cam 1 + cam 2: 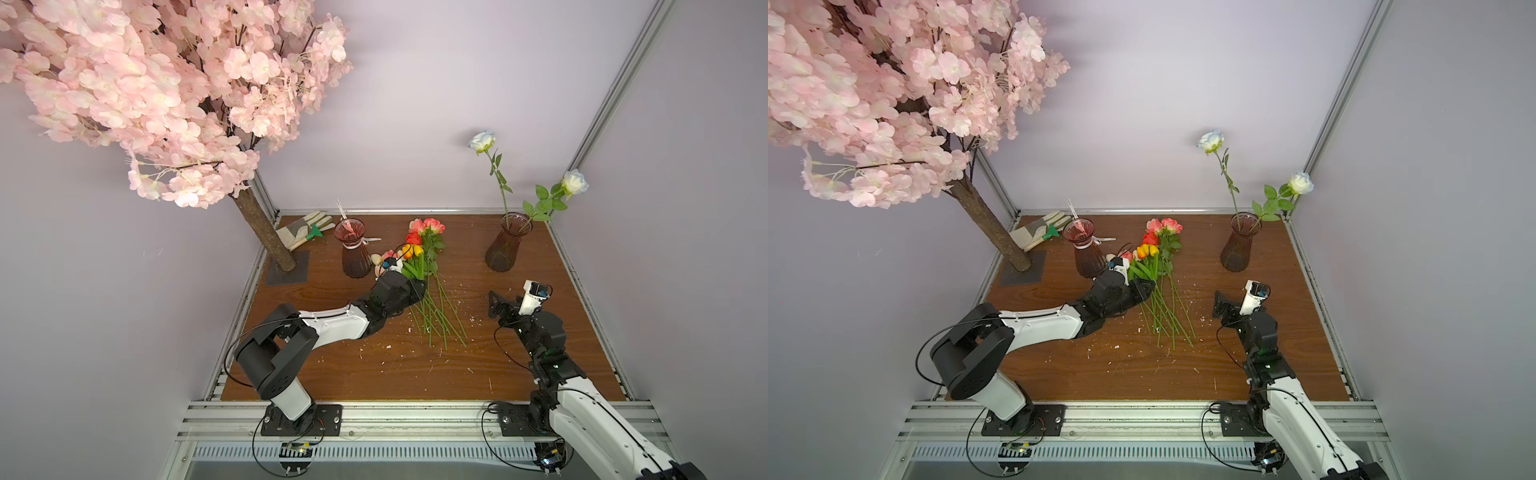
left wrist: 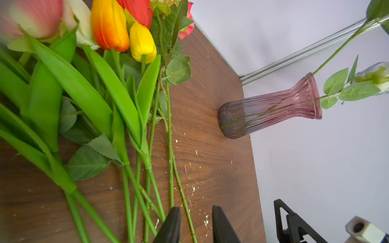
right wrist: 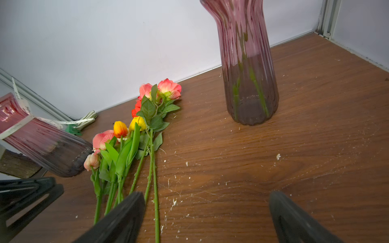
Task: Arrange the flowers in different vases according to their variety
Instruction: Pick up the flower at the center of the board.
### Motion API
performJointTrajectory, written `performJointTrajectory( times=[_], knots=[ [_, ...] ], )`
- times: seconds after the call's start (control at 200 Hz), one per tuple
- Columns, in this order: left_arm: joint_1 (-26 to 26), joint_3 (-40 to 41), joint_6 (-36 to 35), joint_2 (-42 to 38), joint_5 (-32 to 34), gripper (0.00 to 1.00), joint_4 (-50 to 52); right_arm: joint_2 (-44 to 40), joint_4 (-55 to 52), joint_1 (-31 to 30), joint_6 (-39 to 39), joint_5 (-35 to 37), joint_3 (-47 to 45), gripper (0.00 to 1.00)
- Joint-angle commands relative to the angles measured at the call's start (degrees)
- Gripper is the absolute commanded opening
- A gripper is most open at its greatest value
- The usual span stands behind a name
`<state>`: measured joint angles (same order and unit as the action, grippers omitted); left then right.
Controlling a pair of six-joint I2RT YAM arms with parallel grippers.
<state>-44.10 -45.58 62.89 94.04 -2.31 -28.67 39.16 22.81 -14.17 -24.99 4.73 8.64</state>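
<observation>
The loose flowers [image 1: 424, 270] lie in one heap on the tabletop [image 1: 374, 374], tulips and roses mixed. They sit between the ribboned vase [image 1: 353, 253], which looks empty, and the plain vase [image 1: 505, 245], which holds two white roses [image 1: 482, 141]. Your left tool [image 2: 196, 210] is above the heap, near the blooms, jaws narrowed but not clenched, with a thin rose stem [image 2: 183, 196] running below them. Your right tool [image 3: 206, 195] hangs spread wide and empty nearby. You're nearing the pick: go down, close on that one stem only, lift it clear of the tulip leaves, then take it to the plain vase.
</observation>
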Motion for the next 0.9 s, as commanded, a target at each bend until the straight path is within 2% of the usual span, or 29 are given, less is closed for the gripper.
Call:
performJointTrajectory(
  times=[0.0,0.12,0.335,0.716,0.896],
  knots=[
    [-1.11,-1.8,-0.68,1.39,4.07,0.3,5.26,0.52,3.27,-0.31,-0.67,1.6,0.04,1.0],
    [-1.1,-3.03,0.4,3.1,5.43,0.3,6.61,2.11,3.3,-0.26,-0.71,1.55,0.4,1.0],
    [-1.08,-4.16,2.71,6.71,4.04,0.27,5.73,3.47,3.17,-0.25,-0.58,1.64,0.85,1.0],
    [-1.13,-4.43,5.4,11.18,2.08,0.3,3.54,3.92,3.21,-0.27,-0.6,1.8,0.85,0.99],
    [-1.12,-5.57,5.31,12.7,1.43,0.24,3.0,3.91,3.12,-0.26,-0.5,1.9,0.85,0.99]
  ],
)
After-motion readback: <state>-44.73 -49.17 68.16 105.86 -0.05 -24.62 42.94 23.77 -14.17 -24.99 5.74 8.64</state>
